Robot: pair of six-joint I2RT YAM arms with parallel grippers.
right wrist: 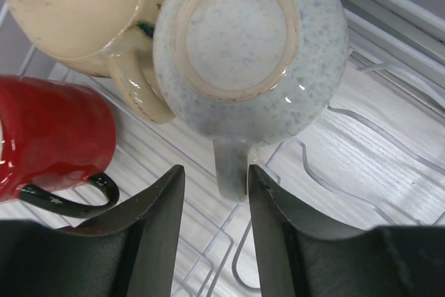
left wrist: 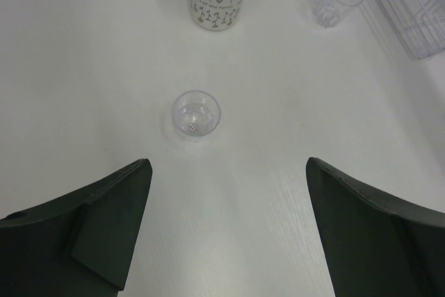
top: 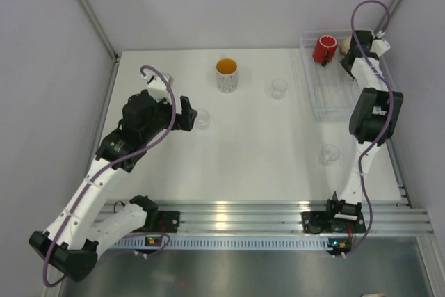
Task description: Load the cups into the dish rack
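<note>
Three cups in the dish rack point(top: 327, 104), four out on the table point(top: 250, 165) — right arm placing, left arm lining up a glass.

Right gripper point(right wrist: 215, 170) sits narrow astride the handle of the upturned speckled mug point(right wrist: 243, 33). That mug is at the rack's far end, touching the beige mug point(right wrist: 76, 12), with the red cup point(right wrist: 52, 137) just beside. A gap shows on one side of the handle, as the jaws are opening to let it go. I'd open only slightly and lift straight up, since sideways drift would likely hook the handle and shove the neighbours. Left gripper point(left wrist: 227, 165) is spread wide, well above the table, with a clear tumbler point(left wrist: 197, 113) just ahead, a touch off-centre. I'd recentre, come down and close gently low on the wall — the glass looks tippy.
</note>
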